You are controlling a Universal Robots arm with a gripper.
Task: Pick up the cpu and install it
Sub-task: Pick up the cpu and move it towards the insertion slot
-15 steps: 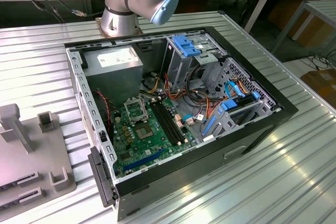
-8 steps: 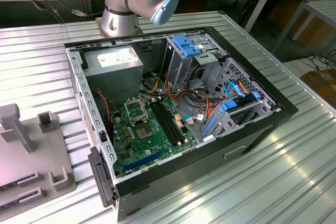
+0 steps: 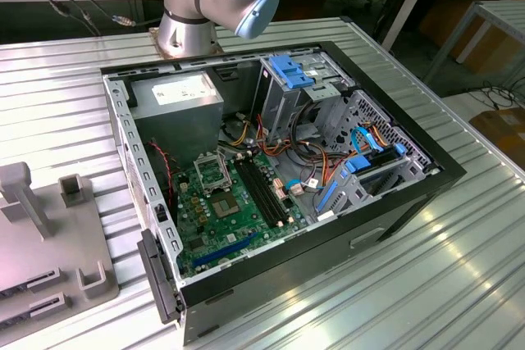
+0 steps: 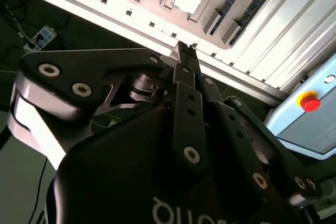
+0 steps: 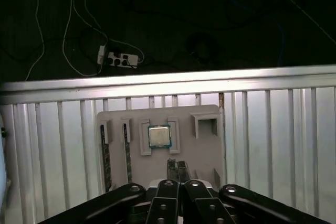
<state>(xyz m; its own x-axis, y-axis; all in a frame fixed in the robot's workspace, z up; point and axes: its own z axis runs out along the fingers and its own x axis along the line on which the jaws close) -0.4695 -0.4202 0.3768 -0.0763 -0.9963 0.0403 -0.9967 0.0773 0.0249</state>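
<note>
Tabletop (image 3: 459, 284) of ribbed metal carries an open black computer case (image 3: 394, 212) lying on its side. Inside the case a green motherboard (image 3: 215, 231) faces up, with its square metal-framed socket (image 3: 211, 171) toward the board's far end. A grey holder plate (image 3: 49, 239) lies on the table at the exterior view's left, just beside the case.

In the first wrist view the black gripper (image 5: 177, 165) hangs over this plate. Its jaws are narrow, the two fingertips (image 4: 185, 51) pressed together with nothing between them.

The cpu (image 5: 159, 136) lies flat in the plate, silver top up, seated between two raised brackets. It is well below the fingertips, just ahead of them and a little to one side. Clear air separates them, and the jaws do not touch it.
</note>
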